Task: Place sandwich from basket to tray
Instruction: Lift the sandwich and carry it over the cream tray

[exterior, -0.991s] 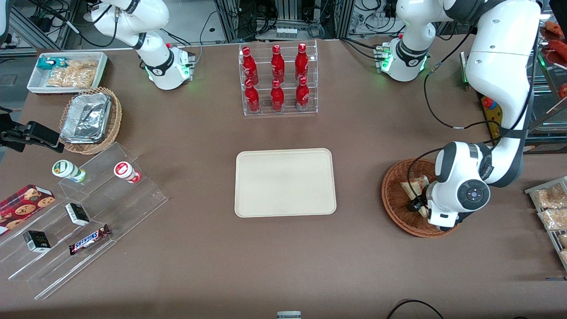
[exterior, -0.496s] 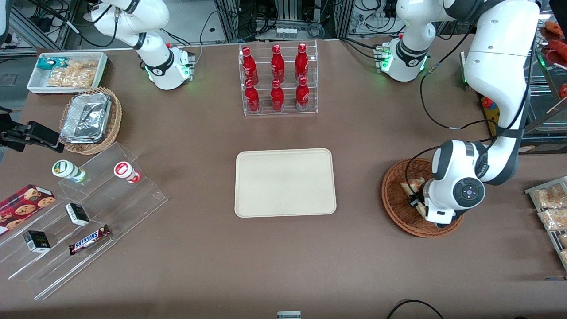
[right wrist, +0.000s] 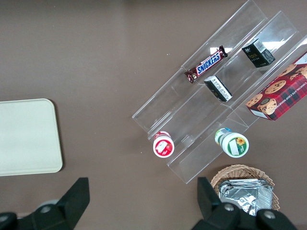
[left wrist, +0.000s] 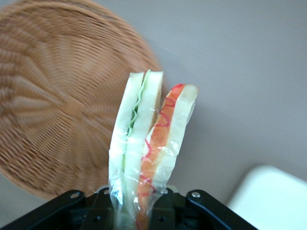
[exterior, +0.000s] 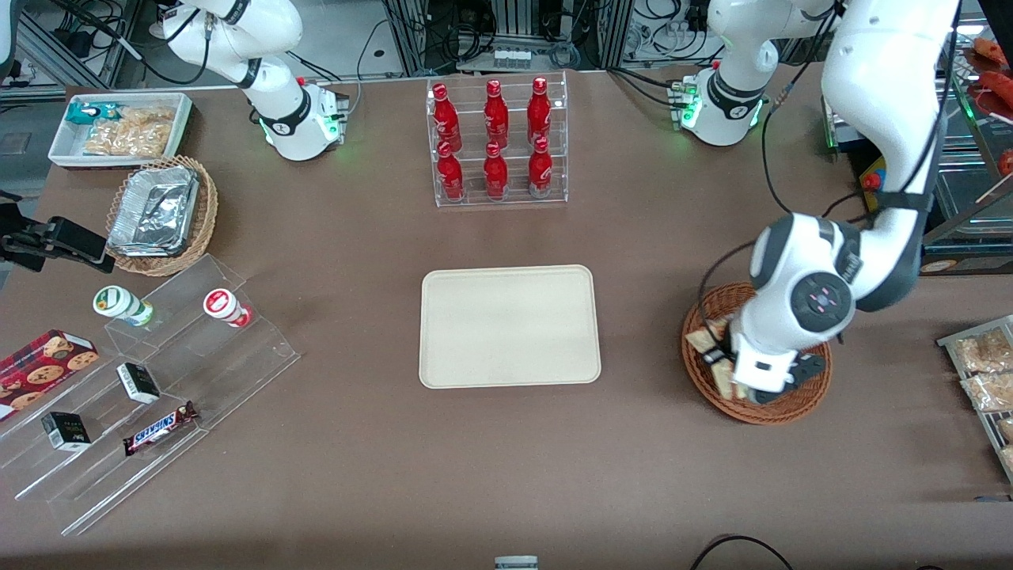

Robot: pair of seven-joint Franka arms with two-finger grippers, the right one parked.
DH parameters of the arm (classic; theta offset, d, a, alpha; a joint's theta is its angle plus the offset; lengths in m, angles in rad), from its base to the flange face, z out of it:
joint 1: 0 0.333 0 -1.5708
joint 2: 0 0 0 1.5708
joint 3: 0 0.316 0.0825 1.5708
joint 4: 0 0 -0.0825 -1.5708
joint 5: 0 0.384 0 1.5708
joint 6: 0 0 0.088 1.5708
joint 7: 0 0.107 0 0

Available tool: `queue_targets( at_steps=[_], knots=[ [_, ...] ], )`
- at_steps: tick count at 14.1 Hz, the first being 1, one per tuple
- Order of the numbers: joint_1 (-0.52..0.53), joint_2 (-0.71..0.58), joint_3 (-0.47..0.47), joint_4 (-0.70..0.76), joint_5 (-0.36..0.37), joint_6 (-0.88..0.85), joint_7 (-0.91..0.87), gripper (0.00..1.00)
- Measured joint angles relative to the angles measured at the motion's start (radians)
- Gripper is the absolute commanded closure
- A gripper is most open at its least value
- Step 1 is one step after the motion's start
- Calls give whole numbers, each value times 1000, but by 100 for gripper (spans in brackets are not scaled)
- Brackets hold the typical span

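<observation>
My left gripper (left wrist: 139, 211) is shut on the sandwich (left wrist: 153, 139), a plastic-wrapped pair of white bread wedges with green and red-pink filling edges. It holds the sandwich upright above the table beside the reddish-brown wicker basket (left wrist: 57, 110). In the front view the gripper (exterior: 736, 372) hangs over the basket's (exterior: 779, 412) tray-side rim, mostly hidden under the white wrist, with the sandwich (exterior: 701, 341) sticking out toward the tray. The cream tray (exterior: 509, 326) lies bare in the middle of the table, and its corner (left wrist: 273, 201) shows close to the sandwich.
A clear rack of red bottles (exterior: 497, 142) stands farther from the front camera than the tray. Snack packets (exterior: 985, 372) lie at the working arm's end. Acrylic steps with snacks (exterior: 142, 380) and a tan basket of foil containers (exterior: 162, 214) sit toward the parked arm's end.
The wrist has risen and shifted toward the tray. The sandwich has come up out of the basket with the gripper and now sits over the basket's rim.
</observation>
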Motion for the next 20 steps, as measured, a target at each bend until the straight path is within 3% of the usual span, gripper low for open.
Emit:
queue_targets(
  at_steps=[2,6,10,14,16,17,18,20],
  knots=[
    [-34,-20,-83,0,0,-11,15,89],
    [-207,18,-102,18,0,-5,3,89],
    [-354,176,-91,164,10,2,-103,88],
    [-441,328,-81,303,105,3,-241,87],
    [-458,388,-80,366,126,3,-264,81],
    [-464,410,-80,393,130,3,-266,75],
    [-470,428,-80,418,132,3,-266,63],
    [-478,444,-80,447,134,3,-267,0]
  ],
)
